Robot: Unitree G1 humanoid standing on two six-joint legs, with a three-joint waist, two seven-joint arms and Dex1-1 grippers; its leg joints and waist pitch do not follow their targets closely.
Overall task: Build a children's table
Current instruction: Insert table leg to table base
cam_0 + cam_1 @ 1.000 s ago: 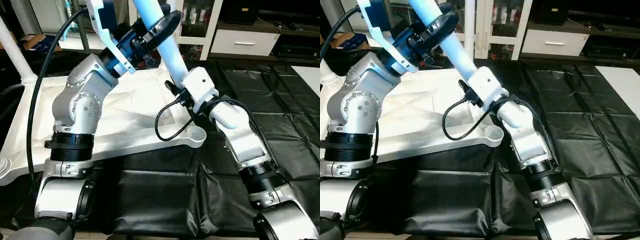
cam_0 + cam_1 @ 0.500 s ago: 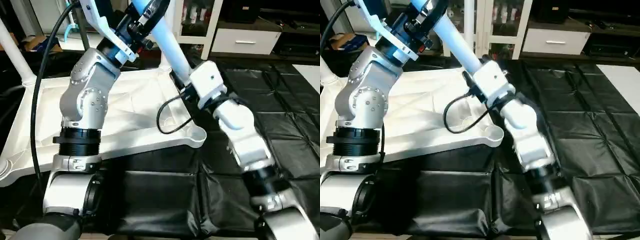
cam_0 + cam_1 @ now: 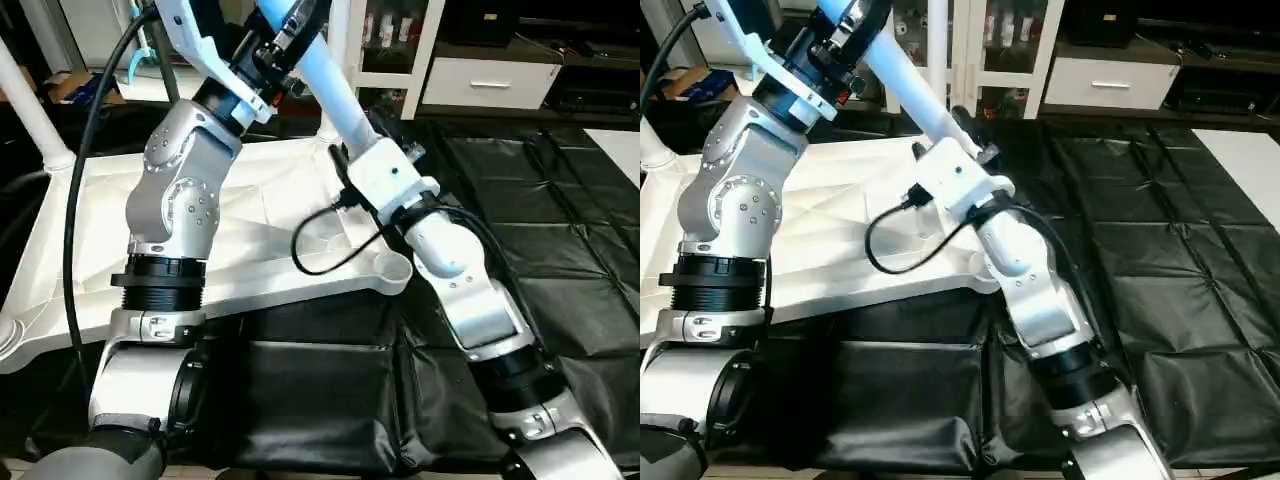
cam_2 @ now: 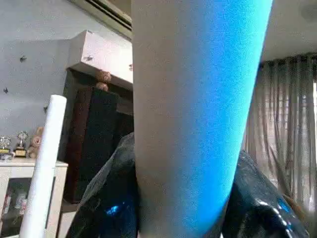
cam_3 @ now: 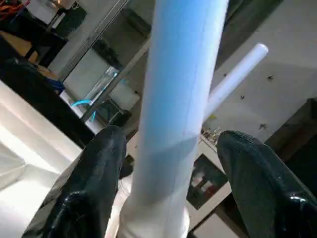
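A black sheet (image 3: 560,230) covers the table, with the white top (image 3: 270,235) lying ribs-up. The left tool (image 3: 285,30) clamps the slanted leg (image 3: 335,95) high up. The right tool (image 3: 970,130), lower down the leg, stands open around it, fingers (image 5: 99,173) clear of it.

Black quilted cloth (image 3: 520,180) before white drawer cabinet (image 3: 490,85).

top (image 3: 290,215): smooth white plastic | leg (image 3: 335,85): smooth, matt | sheet (image 3: 560,210): black, glossy, creased
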